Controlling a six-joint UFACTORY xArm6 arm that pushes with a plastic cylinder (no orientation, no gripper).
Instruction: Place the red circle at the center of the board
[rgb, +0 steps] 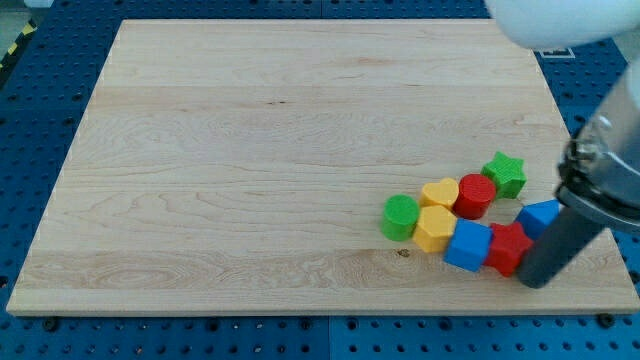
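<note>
blocks huddle at the lower right of the board (250, 150); the red circle (474, 195) sits among them, touching the yellow heart (439, 192). my tip (537, 281), a bare rod with no hand to open or clench, rests beside the red star (508, 247). better to circle round to the red circle's right and push it gently up-left.

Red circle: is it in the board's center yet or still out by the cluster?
Still out. The red circle sits in the lower-right cluster, touching the yellow heart, beside the green star. My tip is lower right, by the red star.
</note>
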